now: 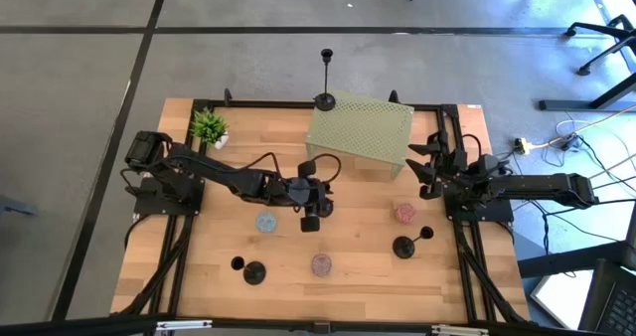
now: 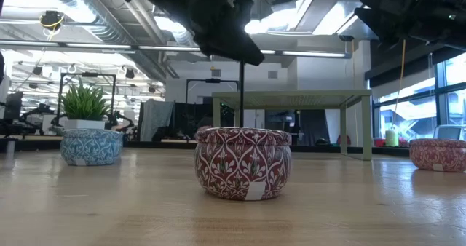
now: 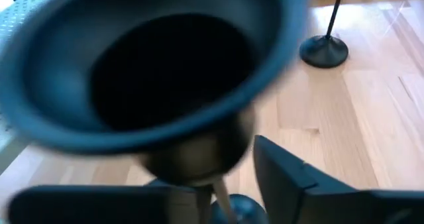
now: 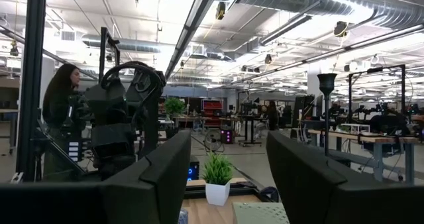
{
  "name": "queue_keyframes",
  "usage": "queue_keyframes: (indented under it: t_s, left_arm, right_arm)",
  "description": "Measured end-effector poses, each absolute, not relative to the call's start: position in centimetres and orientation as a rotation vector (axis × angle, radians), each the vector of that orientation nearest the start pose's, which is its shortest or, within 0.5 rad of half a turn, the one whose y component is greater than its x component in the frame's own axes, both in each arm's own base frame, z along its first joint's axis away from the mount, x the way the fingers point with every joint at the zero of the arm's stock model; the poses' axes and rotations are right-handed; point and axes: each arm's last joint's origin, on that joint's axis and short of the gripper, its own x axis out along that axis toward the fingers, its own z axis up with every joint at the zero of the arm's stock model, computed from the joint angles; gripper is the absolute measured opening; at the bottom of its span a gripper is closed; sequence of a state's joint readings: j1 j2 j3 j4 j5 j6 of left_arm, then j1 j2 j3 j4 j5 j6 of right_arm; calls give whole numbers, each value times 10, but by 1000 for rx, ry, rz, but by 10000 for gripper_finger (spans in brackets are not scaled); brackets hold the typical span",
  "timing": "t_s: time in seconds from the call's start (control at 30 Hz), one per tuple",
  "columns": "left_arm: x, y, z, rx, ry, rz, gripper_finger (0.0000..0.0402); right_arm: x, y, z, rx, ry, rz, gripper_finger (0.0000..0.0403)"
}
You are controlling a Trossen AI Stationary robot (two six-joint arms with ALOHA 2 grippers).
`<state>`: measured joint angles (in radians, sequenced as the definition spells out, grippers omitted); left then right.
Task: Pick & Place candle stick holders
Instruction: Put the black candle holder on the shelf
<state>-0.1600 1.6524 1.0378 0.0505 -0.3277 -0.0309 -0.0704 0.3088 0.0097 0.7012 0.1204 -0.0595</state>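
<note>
Candle stick holder (image 3: 165,85) number one is in your left gripper (image 1: 316,203), fingers still closing around the stem over mid-table, its cup filling the left wrist view. A second holder (image 1: 326,83) stands upright on the back edge of the green perforated stand (image 1: 360,132). Two more stand on the wood: one (image 1: 250,269) near the front left, one (image 1: 407,244) by your right arm. Your right gripper (image 1: 425,163) hangs beside the stand, fingers (image 4: 172,177) spread apart, holding nothing.

right gripper (image 4: 228,177) fingers apart; potted plant (image 4: 217,177) between them, candle stick holder (image 4: 326,111) beyond, person (image 4: 61,111) perhaps seated.
</note>
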Motion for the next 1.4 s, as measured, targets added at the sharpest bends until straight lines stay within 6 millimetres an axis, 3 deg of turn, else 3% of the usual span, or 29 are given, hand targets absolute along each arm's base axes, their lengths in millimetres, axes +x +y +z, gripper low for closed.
queue_keyframes:
  t_s: [0.13,0.33,0.6,0.83,1.07,1.2,1.4]
  left_arm:
    - [354,-48,223,104,545,177,18]
    - [357,-48,233,99,522,191,9]
    - [378,-49,300,79,320,188,8]
    - [386,-36,354,198,162,226,8]
    - [388,4,376,191,94,291,8]
    - [385,46,376,184,101,379,8]
    - [376,108,378,61,41,359,8]
  right_arm:
    - [109,-11,206,-48,-391,-200,203]
    - [109,-11,206,-49,-387,-200,203]
    - [109,-11,206,-48,-393,-201,203]
    - [109,-11,206,-48,-395,-203,203]
    - [108,-11,208,-47,-414,-203,203]
    - [108,-11,208,-48,-414,-203,203]
    - [108,-12,209,-78,-414,-223,203]
